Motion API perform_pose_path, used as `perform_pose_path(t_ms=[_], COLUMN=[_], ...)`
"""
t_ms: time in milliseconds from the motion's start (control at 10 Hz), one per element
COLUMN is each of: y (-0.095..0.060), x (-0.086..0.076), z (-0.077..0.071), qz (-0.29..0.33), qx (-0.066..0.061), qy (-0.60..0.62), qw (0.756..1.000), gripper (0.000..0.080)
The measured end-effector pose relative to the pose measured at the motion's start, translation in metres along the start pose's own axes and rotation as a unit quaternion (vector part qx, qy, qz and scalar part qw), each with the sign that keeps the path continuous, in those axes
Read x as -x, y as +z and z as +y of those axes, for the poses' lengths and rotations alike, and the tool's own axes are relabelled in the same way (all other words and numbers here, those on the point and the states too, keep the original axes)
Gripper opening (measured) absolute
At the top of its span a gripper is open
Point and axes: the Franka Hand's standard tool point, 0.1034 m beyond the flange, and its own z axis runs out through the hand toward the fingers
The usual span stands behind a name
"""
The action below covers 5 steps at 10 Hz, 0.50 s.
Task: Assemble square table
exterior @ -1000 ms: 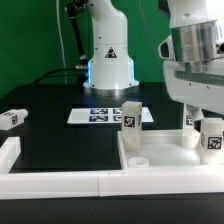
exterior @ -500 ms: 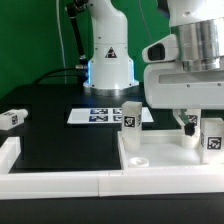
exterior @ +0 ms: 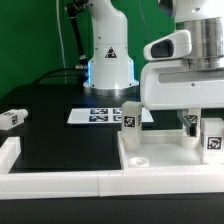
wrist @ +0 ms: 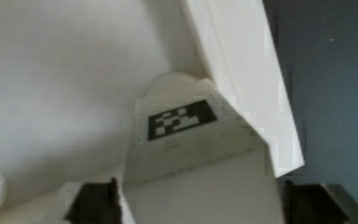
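Above the square tabletop, my gripper stood around one upright leg, jaws closing but not clearly gripping. I judged the grasping step underway; next I needed a firm squeeze.

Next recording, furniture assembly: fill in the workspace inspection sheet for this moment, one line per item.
Surface: black table, edged by white border rails.
Job's things: square tabletop slab lies flat with its raised rim up; one tagged leg stands upright at its far corner, another tagged leg stands at the exterior view's right; a third leg lies apart on the table at the exterior view's left.
Clutter: nothing seen.
Gripper: gripper straddles a tagged leg in the wrist view, a finger on each side; contact cannot be told.
Cables: dark cables hang behind the arm's base.
Surroundings: marker board on the table; green backdrop.
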Motion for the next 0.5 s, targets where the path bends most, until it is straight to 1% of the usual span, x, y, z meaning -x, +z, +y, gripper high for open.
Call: perform_pose_path(t_ms=[100,200,400,500], y=[-0.0003,-0.0004,-0.0001,-0.0003], x=[-0.0006,-0.0020,-0.0021,-0.0012], z=[0.0008,0.0033,0.0050,0.0068], qz=[0.001,0.001,0.001,-0.002], qx=[0.000,0.002,0.002,0.006], qy=[0.047,0.071,0.164,0.271], qw=[0.999,0.998,0.986,0.963], gripper=[0.0399,0.0294,0.0294,0.0294])
